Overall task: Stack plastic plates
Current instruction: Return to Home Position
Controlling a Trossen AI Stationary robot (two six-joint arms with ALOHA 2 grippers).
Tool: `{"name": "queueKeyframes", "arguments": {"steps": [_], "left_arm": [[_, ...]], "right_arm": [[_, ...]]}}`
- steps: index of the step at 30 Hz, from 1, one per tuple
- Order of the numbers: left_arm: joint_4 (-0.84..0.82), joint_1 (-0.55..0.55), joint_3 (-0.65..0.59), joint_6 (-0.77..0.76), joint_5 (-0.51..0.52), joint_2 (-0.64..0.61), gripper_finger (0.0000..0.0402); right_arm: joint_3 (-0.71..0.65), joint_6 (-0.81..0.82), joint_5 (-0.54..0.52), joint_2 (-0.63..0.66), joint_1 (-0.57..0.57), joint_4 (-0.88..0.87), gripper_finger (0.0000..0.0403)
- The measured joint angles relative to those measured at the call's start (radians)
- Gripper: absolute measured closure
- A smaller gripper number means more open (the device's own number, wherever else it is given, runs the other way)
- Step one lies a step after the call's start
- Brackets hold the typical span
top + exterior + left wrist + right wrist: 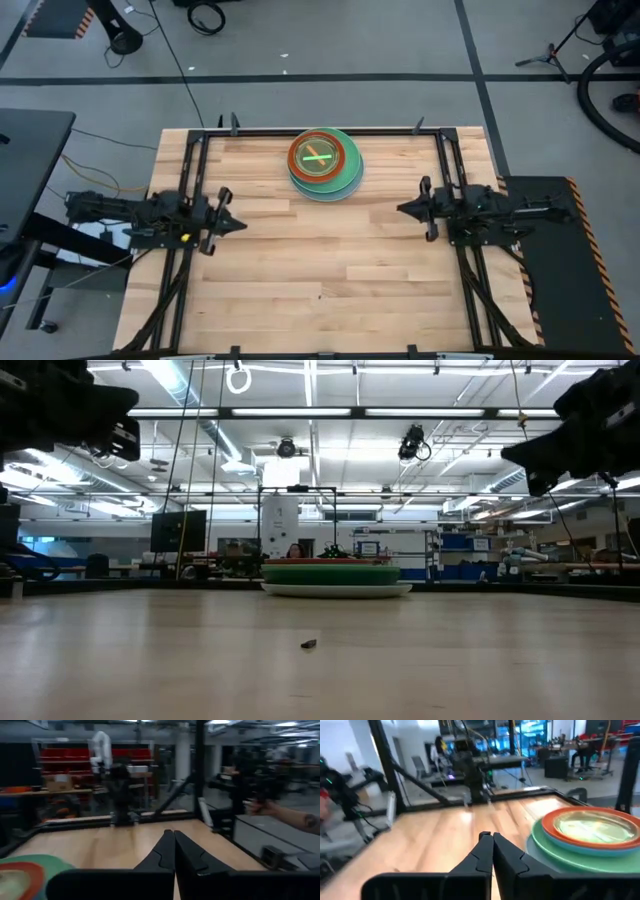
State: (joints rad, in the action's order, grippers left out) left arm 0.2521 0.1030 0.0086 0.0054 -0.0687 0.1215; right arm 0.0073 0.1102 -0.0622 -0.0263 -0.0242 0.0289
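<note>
Plastic plates (pixel 324 164) are stacked in one pile at the far centre of the tabletop (pixel 330 270). Left gripper (pixel 240 224) and right gripper (pixel 402 209) are held at opposite sides, well apart from it, fingers pressed together, nothing carried. Risk judged low: pile looks slightly offset and could be slid by a bump.
</note>
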Motion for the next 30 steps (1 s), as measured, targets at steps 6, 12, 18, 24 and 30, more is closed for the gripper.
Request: {"name": "queueKeyframes", "arguments": {"steps": [6, 12, 18, 24, 30], "left_arm": [[-0.024, 0.009, 0.000, -0.049, -0.067, -0.006, 0.0400], [-0.040, 0.007, 0.000, -0.045, -0.032, -0.039, 0.0399], [-0.034, 0.008, 0.004, 0.015, -0.096, -0.119, 0.0399], [-0.059, 0.006, 0.001, 0.042, -0.060, -0.117, 0.0398], [-0.103, 0.006, 0.001, 0.067, -0.023, -0.113, 0.0398]], "right_arm": [[0.002, -0.021, -0.018, -0.060, 0.000, -0.007, 0.0363], [0.000, 0.178, 0.008, -0.048, 0.000, 0.076, 0.0361], [-0.001, 0.010, 0.388, 0.025, -0.053, 0.188, 0.0362], [-0.001, -0.060, 0.261, 0.010, -0.089, 0.045, 0.0363], [-0.001, -0.042, -0.126, -0.040, -0.083, 0.040, 0.0363]]}}
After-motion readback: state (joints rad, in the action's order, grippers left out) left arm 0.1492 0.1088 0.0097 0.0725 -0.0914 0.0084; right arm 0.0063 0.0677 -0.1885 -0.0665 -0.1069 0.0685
